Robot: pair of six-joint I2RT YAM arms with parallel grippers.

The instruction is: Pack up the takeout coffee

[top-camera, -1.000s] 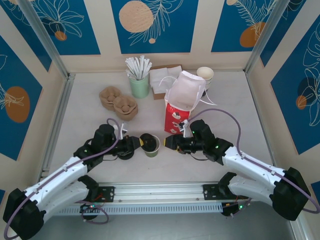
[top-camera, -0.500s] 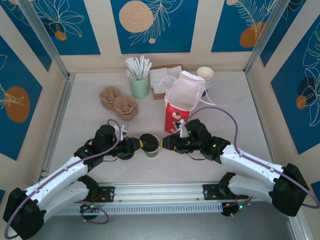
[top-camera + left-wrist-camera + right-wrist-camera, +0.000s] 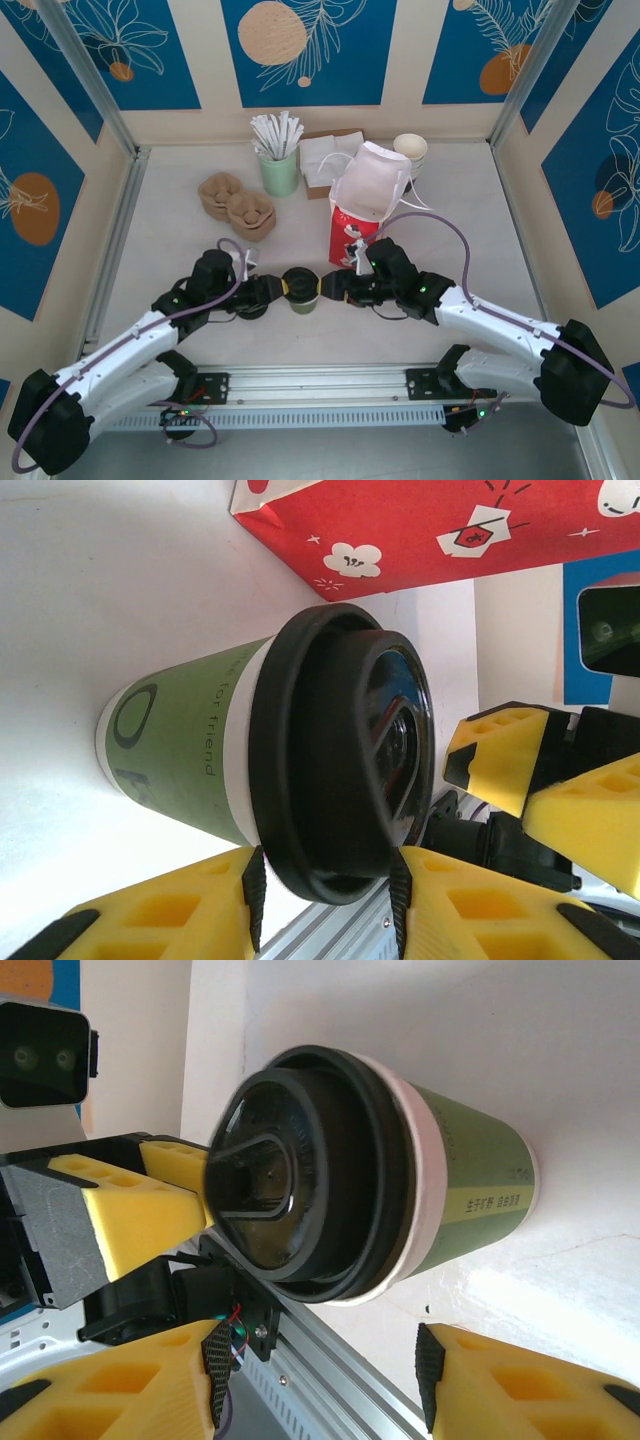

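The takeout coffee (image 3: 300,291), a short olive-green cup with a black lid, stands upright on the table just left of the tall red bag (image 3: 356,228). My left gripper (image 3: 279,288) is at its left side. In the left wrist view the cup (image 3: 190,760) fills the middle, and my left gripper (image 3: 327,865) is open, its pads narrowly flanking the near edge of the lid. My right gripper (image 3: 328,286) faces the cup from the right. In the right wrist view the cup (image 3: 460,1200) sits beyond my right gripper (image 3: 318,1345), which is partly open and touches nothing.
Behind the bag are a stack of white cups (image 3: 411,150) and white napkins (image 3: 322,158). A green holder of white sticks (image 3: 279,168) and brown pulp carriers (image 3: 238,206) stand at the back left. A metal rail (image 3: 320,380) runs along the near edge.
My right gripper has moved slightly left, up to the cup's right side. My left gripper's jaws have widened at the lid. The cup has stayed put.
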